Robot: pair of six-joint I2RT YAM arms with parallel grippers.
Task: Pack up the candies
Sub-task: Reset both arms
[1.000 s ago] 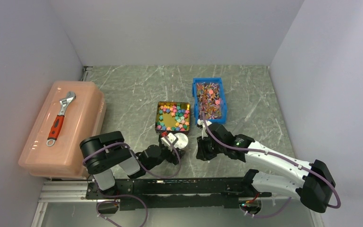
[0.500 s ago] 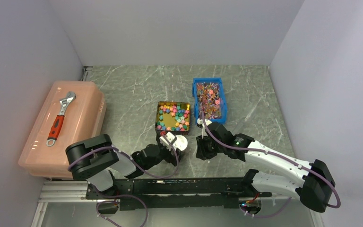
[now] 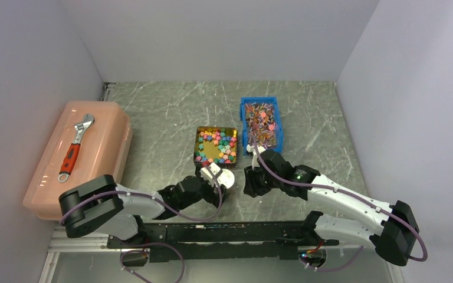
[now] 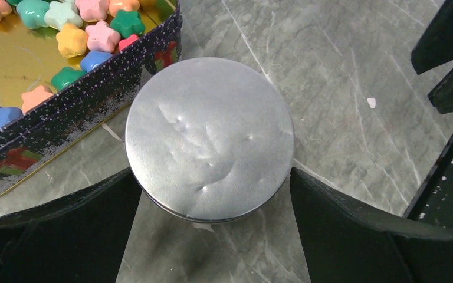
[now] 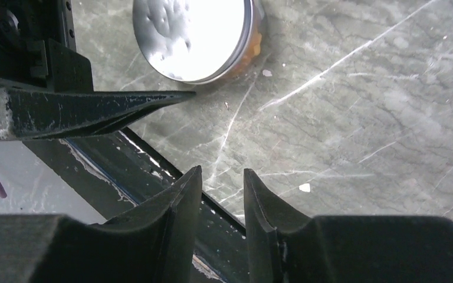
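The candies (image 3: 215,144) are small pastel stars lying in an open square tin (image 3: 216,128) at mid-table; they also show in the left wrist view (image 4: 88,38), inside the tin's dark wall (image 4: 65,124). A clear jar with a round silver lid (image 4: 209,138) stands just in front of the tin (image 3: 226,177). My left gripper (image 4: 212,174) is open, its fingers flanking the lid's near edge. My right gripper (image 5: 221,177) hangs low to the right of the lid (image 5: 194,35), jaws slightly parted with nothing between them.
A blue bin (image 3: 242,118) of wrapped sweets stands to the right of and behind the tin. A peach plastic box (image 3: 94,171) with a wrench (image 3: 75,146) on top sits at the left. The left gripper's finger (image 5: 88,109) reaches across the right wrist view.
My left arm's elbow has swung left and lower while its jaws opened wider around the lid. The right gripper's jaws have parted a little.
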